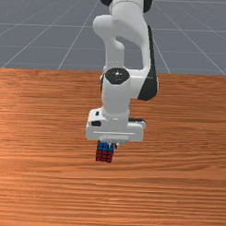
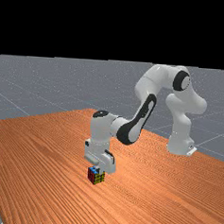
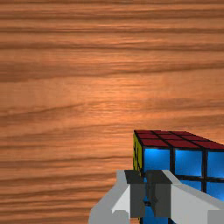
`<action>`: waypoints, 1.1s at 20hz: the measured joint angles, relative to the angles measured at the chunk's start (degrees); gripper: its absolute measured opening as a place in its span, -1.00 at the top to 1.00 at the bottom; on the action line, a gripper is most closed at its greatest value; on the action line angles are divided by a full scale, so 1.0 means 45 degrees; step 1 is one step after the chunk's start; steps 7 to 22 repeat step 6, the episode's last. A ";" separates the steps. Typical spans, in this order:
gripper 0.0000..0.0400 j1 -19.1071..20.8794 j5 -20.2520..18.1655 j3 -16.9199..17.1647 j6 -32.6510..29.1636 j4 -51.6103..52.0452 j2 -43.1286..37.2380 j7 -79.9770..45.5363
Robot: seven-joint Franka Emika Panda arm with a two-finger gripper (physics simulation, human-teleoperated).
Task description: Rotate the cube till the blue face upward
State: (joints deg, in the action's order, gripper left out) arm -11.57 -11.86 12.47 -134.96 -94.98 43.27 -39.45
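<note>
Low over the cube (image 1: pixel 104 156), my gripper (image 1: pixel 115 145) hangs in the front view, near the cube's right edge there. The cube's blue face is up and a red face is toward that camera. In the far view the gripper (image 2: pixel 100 170) is at the top of the cube (image 2: pixel 95 176), beside the edge between blue and yellow; red faces left. The wrist view has the gripper (image 3: pixel 146 188) shut, its fingers together in front of the blue face of the cube (image 3: pixel 188 162), by the yellow side. Whether the tips touch it, I cannot tell.
The wooden table (image 1: pixel 176 195) extends around the cube on all sides. In the far view the arm's base stands at the right, near the table's back edge.
</note>
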 joint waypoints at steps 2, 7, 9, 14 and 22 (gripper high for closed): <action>0.93 -0.0490 0.0211 0.0058 -0.0387 -0.0250 -0.0074 -0.0394; 1.00 -0.1544 0.0645 0.0023 -0.0748 -0.0677 0.0307 -0.1087; 1.00 -0.1544 0.0645 0.0023 -0.0748 -0.0677 0.0307 -0.1087; 1.00 -0.1544 0.0645 0.0023 -0.0748 -0.0677 0.0307 -0.1087; 1.00 -0.1544 0.0645 0.0023 -0.0748 -0.0677 0.0307 -0.1087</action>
